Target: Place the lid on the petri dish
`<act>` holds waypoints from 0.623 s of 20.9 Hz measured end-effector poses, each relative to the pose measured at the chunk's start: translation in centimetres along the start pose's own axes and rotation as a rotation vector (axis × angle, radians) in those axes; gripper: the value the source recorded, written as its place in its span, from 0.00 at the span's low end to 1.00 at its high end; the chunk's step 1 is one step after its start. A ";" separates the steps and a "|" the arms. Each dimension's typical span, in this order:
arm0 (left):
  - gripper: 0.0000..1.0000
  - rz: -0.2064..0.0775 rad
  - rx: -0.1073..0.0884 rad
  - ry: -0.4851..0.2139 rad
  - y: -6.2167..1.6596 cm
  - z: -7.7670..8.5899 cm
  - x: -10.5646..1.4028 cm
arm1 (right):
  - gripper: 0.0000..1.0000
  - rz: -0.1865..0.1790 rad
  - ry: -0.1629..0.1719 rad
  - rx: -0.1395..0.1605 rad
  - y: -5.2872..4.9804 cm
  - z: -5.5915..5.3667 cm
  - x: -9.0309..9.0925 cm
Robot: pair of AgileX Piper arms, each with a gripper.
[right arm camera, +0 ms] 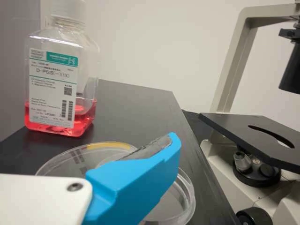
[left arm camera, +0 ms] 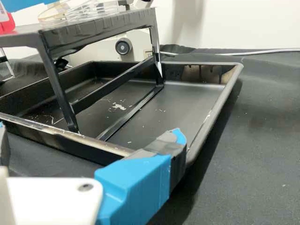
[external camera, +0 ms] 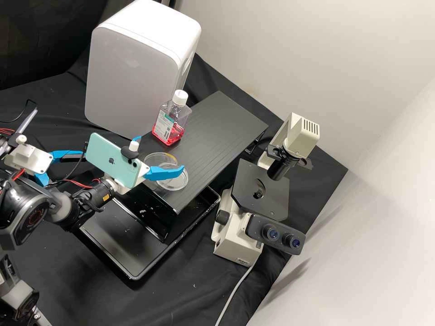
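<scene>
Two clear round petri pieces lie side by side on the raised black platform (external camera: 217, 131). One has a yellow mark (external camera: 158, 159) (right arm camera: 84, 157); the other (external camera: 176, 181) (right arm camera: 180, 199) sits nearer the platform's front edge. I cannot tell which is the lid. My right gripper (external camera: 159, 156) is open, one blue finger (right arm camera: 140, 173) stretched just above both pieces and holding nothing. My left gripper (external camera: 61, 168) stands open at the far left, low beside the black tray (left arm camera: 206, 117), its finger (left arm camera: 140, 183) near the tray's rim.
A bottle of red liquid (external camera: 170, 120) (right arm camera: 61, 79) stands on the platform behind the dishes. Behind it is a white box (external camera: 136, 68). A microscope (external camera: 267, 194) stands to the right. The tray (external camera: 136, 267) lies under the platform's legs.
</scene>
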 end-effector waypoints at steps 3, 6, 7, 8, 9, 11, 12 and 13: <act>1.00 0.003 0.001 0.000 0.05 0.0 0.1 | 1.00 0.002 -0.008 0.004 0.0 0.1 0.0; 1.00 0.003 0.001 0.000 0.06 0.0 0.1 | 1.00 -0.002 -0.011 0.004 0.0 0.1 0.0; 1.00 0.003 0.001 0.000 0.06 0.0 0.1 | 1.00 -0.007 -0.014 0.004 -0.1 0.1 0.0; 1.00 0.003 0.001 0.000 0.06 0.0 0.1 | 1.00 -0.018 -0.021 0.004 -0.2 0.2 0.0; 1.00 0.003 0.001 0.000 0.06 0.0 0.1 | 1.00 -0.025 -0.026 0.003 -0.3 0.3 0.0; 1.00 0.003 0.001 0.000 0.06 0.0 0.1 | 1.00 -0.034 -0.032 0.002 -0.5 0.4 0.1; 1.00 0.003 0.001 0.000 0.06 0.0 0.1 | 1.00 -0.040 -0.036 0.002 -0.5 0.4 0.1; 1.00 0.003 0.001 0.000 0.06 0.0 0.1 | 1.00 -0.046 -0.039 0.003 -0.6 0.4 0.0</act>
